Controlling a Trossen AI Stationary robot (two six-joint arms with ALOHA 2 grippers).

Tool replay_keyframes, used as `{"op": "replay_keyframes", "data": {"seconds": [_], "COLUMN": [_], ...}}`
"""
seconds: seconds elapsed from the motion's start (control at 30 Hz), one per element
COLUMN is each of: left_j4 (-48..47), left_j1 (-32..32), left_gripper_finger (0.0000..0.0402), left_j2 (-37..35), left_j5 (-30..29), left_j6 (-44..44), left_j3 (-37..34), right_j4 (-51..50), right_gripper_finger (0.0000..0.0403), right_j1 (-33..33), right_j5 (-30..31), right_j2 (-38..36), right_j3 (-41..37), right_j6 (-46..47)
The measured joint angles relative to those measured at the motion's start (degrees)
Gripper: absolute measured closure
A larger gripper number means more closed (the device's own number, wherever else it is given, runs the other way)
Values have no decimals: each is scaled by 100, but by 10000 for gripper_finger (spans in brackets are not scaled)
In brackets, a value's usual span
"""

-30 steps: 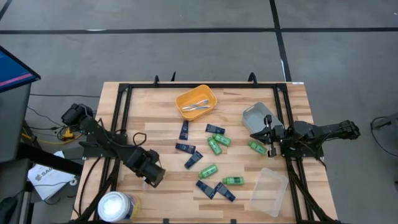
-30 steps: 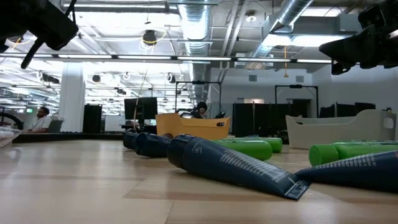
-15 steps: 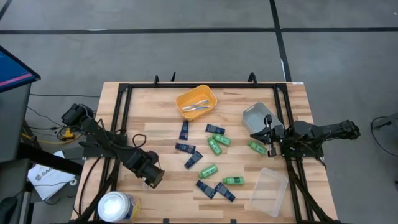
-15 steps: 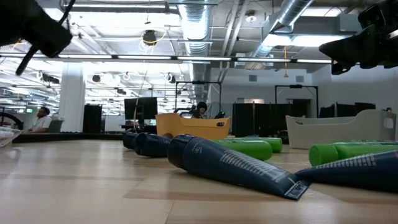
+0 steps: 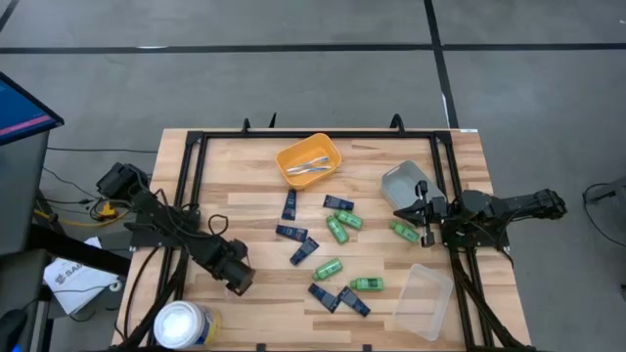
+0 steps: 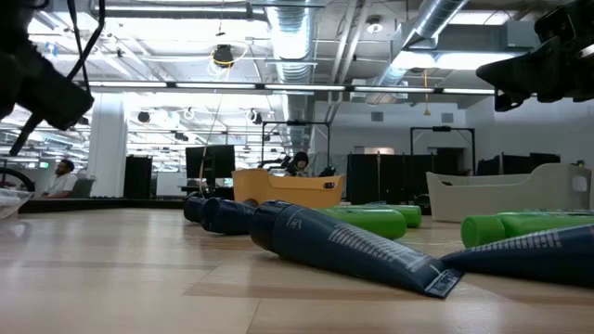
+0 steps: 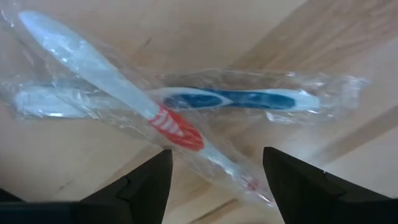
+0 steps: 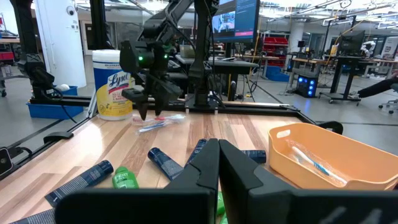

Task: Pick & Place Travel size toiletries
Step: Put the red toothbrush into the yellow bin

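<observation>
Wooden slats fill your left wrist view, and on them lie two wrapped toothbrushes, crossed: a white one with a red patch (image 7: 124,99) and a blue-and-white one (image 7: 239,99). They sit just ahead of your left gripper (image 7: 214,177), its fingers spread wide and holding nothing. Seen past those fingers, the red one's long axis runs from 10 o'clock to 4 o'clock, its lower end slipping into the gap between the fingers; the blue one lies almost 9 to 3, square across, ahead of the gap. Judged from this, you would close across the red handle near its lower end, clear of the crossing, where both wrappers overlap.

From above, your left gripper (image 5: 233,277) hangs over the table's near-left part, at about 9 o'clock from the scattered green bottles (image 5: 338,229) and navy packets (image 5: 303,251). Your right gripper (image 5: 423,217) waits with fingers pressed together beside the grey tray (image 5: 399,182), well apart from the toothbrushes, so the left arm is the nearer one.
</observation>
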Motion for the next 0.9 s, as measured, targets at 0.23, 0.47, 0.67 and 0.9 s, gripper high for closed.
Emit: {"op": "replay_keyframes", "data": {"seconds": [0.23,0.47,0.67,0.9], "left_j4": [333,482,548,637], "left_j1": [0,4,4,4], "left_gripper_finger": [183,241,308,372], "left_j2": [0,0,0,-26], "left_j5": [73,157,211,211], "left_j6": [1,14,19,19], "left_j3": [-297,-405,-405,-405], "right_j4": [0,0,0,0], "right_gripper_finger": [403,403,403,403], "right_j1": [0,0,0,0], "right_j5": [0,0,0,0], "right_j2": [0,0,0,0], "right_j3": [-1,-1,-2,-2], "right_j6": [0,0,0,2]}}
